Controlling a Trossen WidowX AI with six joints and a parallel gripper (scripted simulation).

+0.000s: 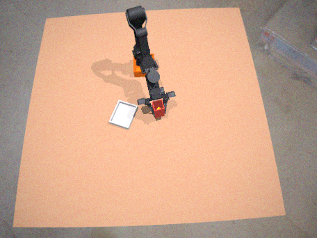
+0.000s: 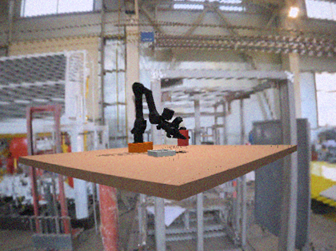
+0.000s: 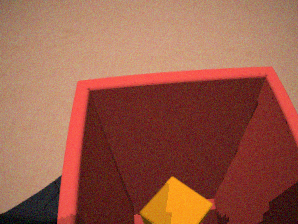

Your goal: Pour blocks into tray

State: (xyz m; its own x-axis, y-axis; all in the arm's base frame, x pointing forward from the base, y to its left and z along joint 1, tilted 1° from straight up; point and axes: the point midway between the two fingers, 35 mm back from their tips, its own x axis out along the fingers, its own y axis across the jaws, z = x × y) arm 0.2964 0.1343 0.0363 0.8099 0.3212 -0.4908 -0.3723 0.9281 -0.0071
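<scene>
A red, square-mouthed cup (image 1: 159, 113) (image 2: 183, 139) (image 3: 175, 77) is upright, or nearly so, a little above the table, with its shadow below it. My gripper (image 1: 158, 111) (image 2: 185, 136) is shut on the cup, its fingers on either side of it. A yellow-orange block (image 1: 158, 108) (image 3: 175, 202) shows inside the cup; the lowest part of the cup's inside is cut off in the wrist view, and other blocks cannot be made out. The shallow white tray (image 1: 118, 125) (image 2: 164, 153) lies on the table, left of the cup in the top view. No blocks show in it.
The arm's orange base (image 1: 139, 72) (image 2: 140, 147) stands on the tan table (image 1: 146, 174) (image 2: 143, 169), behind the cup and tray in the top view. The arm reaches forward from it, past the tray's right side. The table's edges are far from the cup.
</scene>
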